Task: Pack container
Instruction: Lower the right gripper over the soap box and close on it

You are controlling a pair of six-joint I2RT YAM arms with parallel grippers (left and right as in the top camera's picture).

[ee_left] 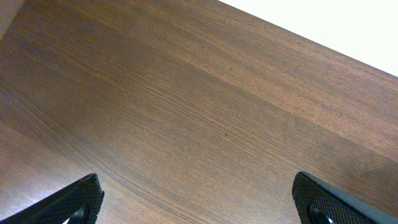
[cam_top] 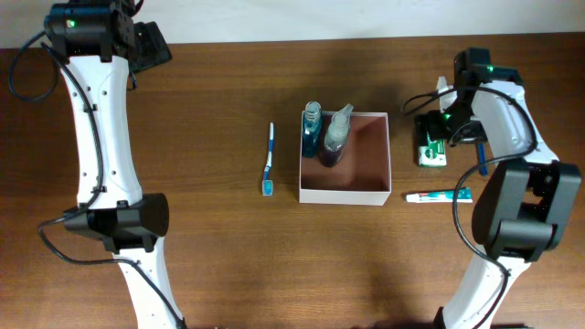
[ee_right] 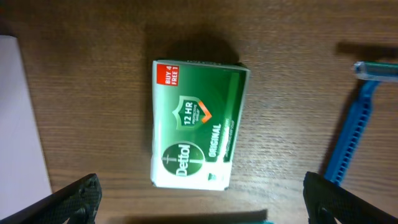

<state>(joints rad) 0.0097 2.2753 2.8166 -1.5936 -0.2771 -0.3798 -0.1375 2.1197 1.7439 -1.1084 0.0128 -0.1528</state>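
**Container at mid-table.** The square, shallow container (cam_top: 345, 195) is shown white outside and pinkish-brown inside, with a blue bottle (cam_top: 313, 130) and a spray bottle (cam_top: 335, 142) seen in its far-left corner.

The right gripper (ee_right: 199, 193) is positioned above a green soap box (ee_right: 198, 124), jaws spread wide, nothing gripped. The left gripper (ee_left: 196, 196) is likewise spread wide and empty over the table (ee_left: 186, 93).

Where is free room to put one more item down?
Free: right half of the container, beside the blue bottle and spray bottle; the table left of the toothbrush. Crowded: right of the container, with soap, razor, toothpaste.
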